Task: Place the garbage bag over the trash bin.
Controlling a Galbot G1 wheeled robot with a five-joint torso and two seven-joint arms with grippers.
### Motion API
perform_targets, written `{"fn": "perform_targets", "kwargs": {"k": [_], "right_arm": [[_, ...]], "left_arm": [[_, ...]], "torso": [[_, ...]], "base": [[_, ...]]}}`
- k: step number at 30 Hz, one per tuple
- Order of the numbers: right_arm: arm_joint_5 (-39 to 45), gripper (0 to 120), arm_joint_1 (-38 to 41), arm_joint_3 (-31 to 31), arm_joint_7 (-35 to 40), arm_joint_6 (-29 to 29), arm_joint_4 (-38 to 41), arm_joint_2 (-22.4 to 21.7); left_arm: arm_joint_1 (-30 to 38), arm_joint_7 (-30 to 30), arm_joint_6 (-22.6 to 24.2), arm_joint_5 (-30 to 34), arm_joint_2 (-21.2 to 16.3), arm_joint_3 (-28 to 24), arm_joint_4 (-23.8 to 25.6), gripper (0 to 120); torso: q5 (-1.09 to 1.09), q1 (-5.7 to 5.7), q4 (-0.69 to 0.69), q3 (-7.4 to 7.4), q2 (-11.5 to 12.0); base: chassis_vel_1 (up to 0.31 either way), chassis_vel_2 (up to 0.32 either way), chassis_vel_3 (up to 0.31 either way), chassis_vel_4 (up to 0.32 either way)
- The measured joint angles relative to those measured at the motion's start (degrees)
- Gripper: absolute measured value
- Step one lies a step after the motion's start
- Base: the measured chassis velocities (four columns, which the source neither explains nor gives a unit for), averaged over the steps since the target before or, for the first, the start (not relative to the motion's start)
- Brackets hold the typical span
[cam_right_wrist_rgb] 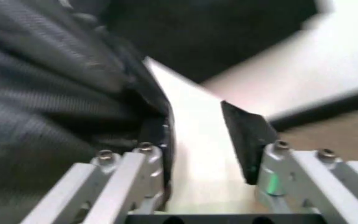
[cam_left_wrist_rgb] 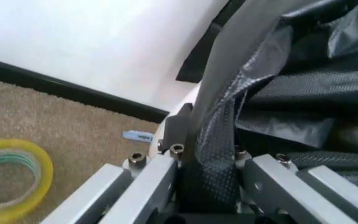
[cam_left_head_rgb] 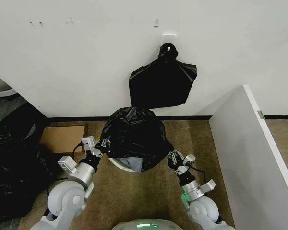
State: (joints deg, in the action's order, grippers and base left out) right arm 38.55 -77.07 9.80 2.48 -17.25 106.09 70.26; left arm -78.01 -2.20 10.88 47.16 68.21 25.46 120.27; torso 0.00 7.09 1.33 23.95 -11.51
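The glossy black garbage bag (cam_left_head_rgb: 134, 136) is draped over the top of the white trash bin (cam_left_head_rgb: 121, 166), of which a short stretch of rim shows below the bag's near edge. My left gripper (cam_left_head_rgb: 102, 146) is at the bag's left edge and is shut on a fold of the garbage bag (cam_left_wrist_rgb: 211, 173). My right gripper (cam_left_head_rgb: 173, 158) is at the bag's right edge. In the right wrist view its fingers (cam_right_wrist_rgb: 249, 140) stand open with a pale cream surface in the gap, and the garbage bag's edge lies against the inside of the left finger.
A squarish black bag (cam_left_head_rgb: 162, 84) hangs from a wall hook behind the bin. A white partition (cam_left_head_rgb: 252, 158) stands at the right. A cardboard piece (cam_left_head_rgb: 62, 138) and a dark heap (cam_left_head_rgb: 12, 163) lie at the left. A yellow tape roll (cam_left_wrist_rgb: 11, 179) lies on the carpet.
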Motion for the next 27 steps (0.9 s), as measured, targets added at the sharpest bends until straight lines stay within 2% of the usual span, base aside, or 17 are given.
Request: {"fn": "perform_targets", "kwargs": {"k": [2,4,7,8,12,14,16,18,20,22,23,27], "right_arm": [[-0.98,43,-0.97,-0.73,14.62,5.73,4.69,-0.05],[1.34,50,-1.74,-0.83,21.73,8.38,7.87,-0.19],[3.63,63,-2.76,-0.48,24.65,9.53,10.9,-0.79],[3.63,63,-2.76,-0.48,24.65,9.53,10.9,-0.79],[3.48,80,-3.13,-0.54,21.96,8.63,11.45,-1.21],[0.85,88,-2.96,-0.89,21.84,9.26,10.65,-1.14],[-0.24,90,-2.87,-0.94,21.74,9.21,10.15,-1.09],[-3.12,97,-2.59,-0.79,17.98,5.81,8.06,-0.76],[2.58,100,-2.44,-0.44,10.03,1.12,8.13,-0.52],[11.93,100,-2.65,-0.34,3.11,-0.71,9.95,-0.64],[11.93,100,-2.65,-0.34,3.11,-0.71,9.95,-0.64],[24.44,100,-2.61,-0.25,-1.36,-0.77,12.82,-0.88]], "left_arm": [[0.08,-0.02,-0.2,-0.33,0.01,0.02,-0.23,1],[0.11,-0.01,-0.32,-0.52,0.0,0.1,-0.39,1],[0.14,0.02,-0.47,-0.61,-0.09,0.27,-0.55,1],[0.14,0.02,-0.47,-0.61,-0.09,0.27,-0.55,1],[0.19,0.02,-0.66,-0.63,0.01,0.34,-0.52,1],[0.28,0.01,-0.73,-0.59,0.07,0.44,-0.35,1],[0.3,0.0,-0.76,-0.58,0.07,0.47,-0.34,1],[0.32,-0.05,-0.99,-0.72,0.06,0.62,-0.34,1],[0.14,-0.01,-1.33,-1.2,-0.04,0.61,-0.63,1],[-0.19,0.13,-1.62,-1.84,-0.07,0.35,-1.21,1],[-0.19,0.13,-1.62,-1.84,-0.07,0.35,-1.21,1],[-0.29,0.34,-2.05,-3.15,0.35,-0.31,-2.41,1]], "torso": [[0.0,0.0,-0.02,0.0,0.0],[0.0,0.0,-0.01,-0.01,0.0],[0.0,0.0,-0.01,-0.01,0.0],[0.0,0.0,-0.01,-0.01,0.0],[0.0,-0.01,-0.01,-0.01,0.0],[0.0,-0.01,-0.01,-0.01,0.0],[0.0,-0.01,-0.01,-0.01,0.0],[0.01,-0.01,-0.01,0.0,0.0],[0.02,-0.01,-0.01,-0.01,0.0],[0.0,-0.01,-0.02,-0.01,0.0],[0.0,-0.01,-0.02,-0.01,0.0],[0.0,-0.01,-0.01,-0.01,0.0]], "base": [[0.0,0.0,0.0,0.0],[0.0,0.0,0.0,0.0],[0.0,0.0,0.0,0.0],[0.0,0.0,0.0,0.0],[0.0,0.0,0.0,0.0],[0.0,0.0,0.0,0.0],[0.0,0.0,0.0,0.0],[0.0,0.0,0.0,0.0],[0.0,0.0,0.0,0.0],[0.0,0.0,0.0,0.0],[0.0,0.0,0.0,0.0],[0.0,0.0,0.0,0.0]]}}
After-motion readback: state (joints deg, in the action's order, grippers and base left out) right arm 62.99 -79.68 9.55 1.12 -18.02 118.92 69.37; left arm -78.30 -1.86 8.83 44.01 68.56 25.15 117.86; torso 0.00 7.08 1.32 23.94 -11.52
